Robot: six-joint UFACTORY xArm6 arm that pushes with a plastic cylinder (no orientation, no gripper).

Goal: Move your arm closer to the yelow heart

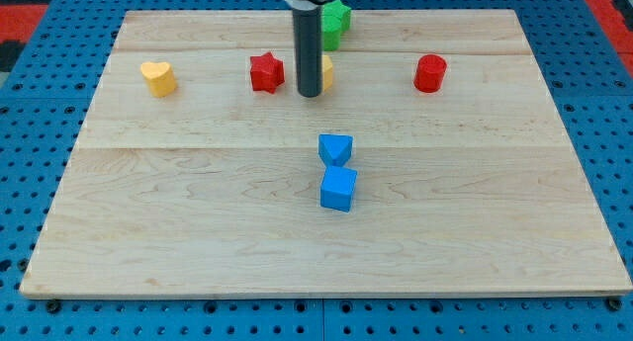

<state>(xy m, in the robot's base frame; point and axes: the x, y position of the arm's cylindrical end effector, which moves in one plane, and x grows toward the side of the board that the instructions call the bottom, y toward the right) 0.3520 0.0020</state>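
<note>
The yellow heart (158,78) lies near the view's left, on the upper part of the wooden board (198,232). My tip (310,94) is at the upper middle, well to the right of the heart. The red star (266,72) lies between the tip and the heart, just left of the rod. A yellow block (326,72) is mostly hidden behind the rod, touching or very close to it.
A green block (335,23) sits at the top behind the rod. A red cylinder (430,73) is to the right. A blue block (335,148) and a blue cube (338,189) sit together below the tip. Blue pegboard surrounds the board.
</note>
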